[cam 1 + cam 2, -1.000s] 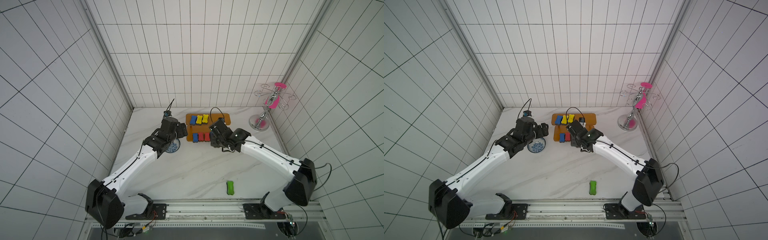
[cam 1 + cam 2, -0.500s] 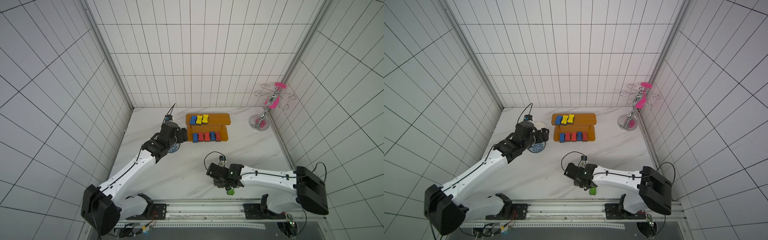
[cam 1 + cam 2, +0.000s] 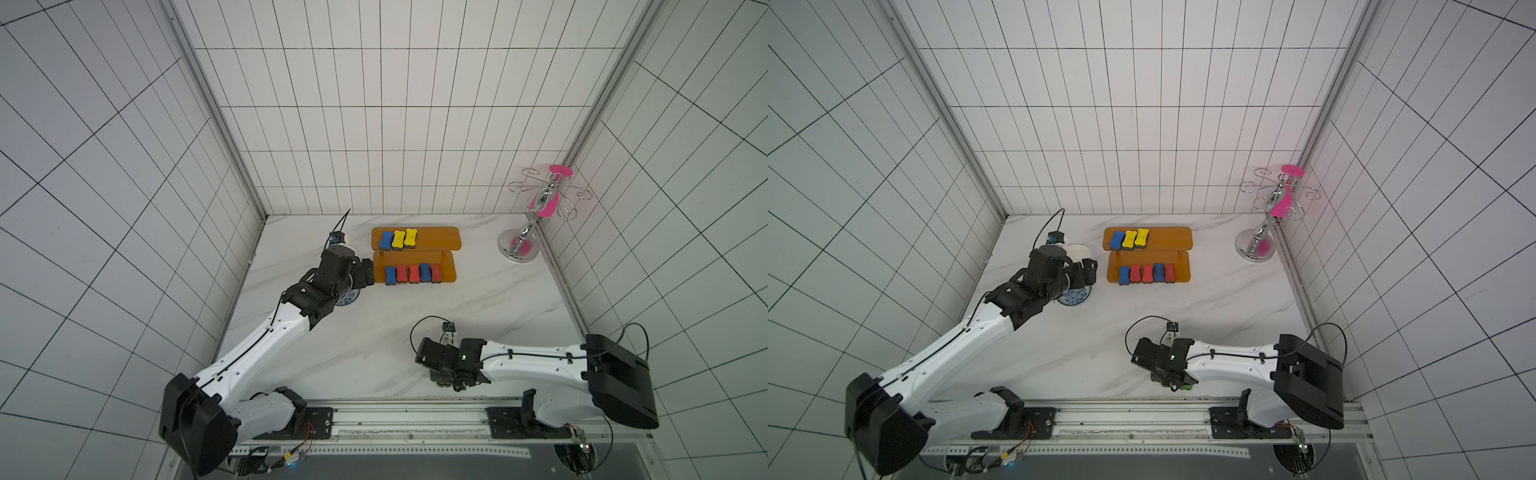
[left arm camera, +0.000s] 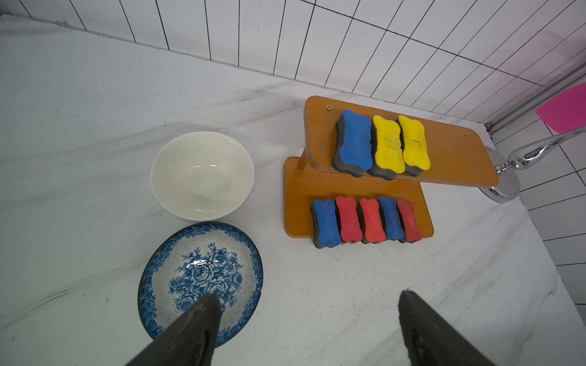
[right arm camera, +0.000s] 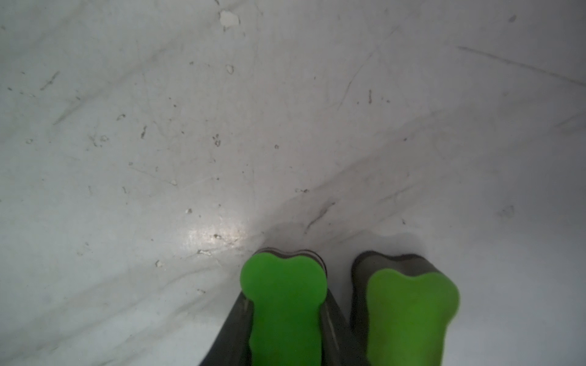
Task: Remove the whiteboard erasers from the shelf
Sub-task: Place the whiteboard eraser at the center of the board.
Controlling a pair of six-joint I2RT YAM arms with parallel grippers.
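Observation:
The orange-brown shelf [image 3: 440,239] [image 4: 450,152] stands at the back of the table. On its upper board lie one blue [image 4: 355,142] and two yellow whiteboard erasers [image 4: 388,145]. A row of blue and red ones [image 4: 369,220] [image 3: 411,273] fills the lower board. My left gripper [image 4: 309,294] [image 3: 368,272] hangs open and empty just left of the shelf. Near the table's front edge, my right gripper [image 5: 285,304] [image 3: 446,376] is shut on a green eraser [image 5: 283,301], low over the marble. A second green eraser [image 5: 412,310] lies right beside it.
A white bowl [image 4: 203,176] and a blue floral plate [image 4: 199,275] sit left of the shelf, under my left gripper. A chrome-and-pink cup rack [image 3: 536,216] stands in the back right corner. The metal rail [image 3: 415,419] runs along the front edge.
My right arm has swung from the shelf to the front of the table carrying a green eraser, down beside the one lying there. The left gripper has drawn back slightly from the shelf.

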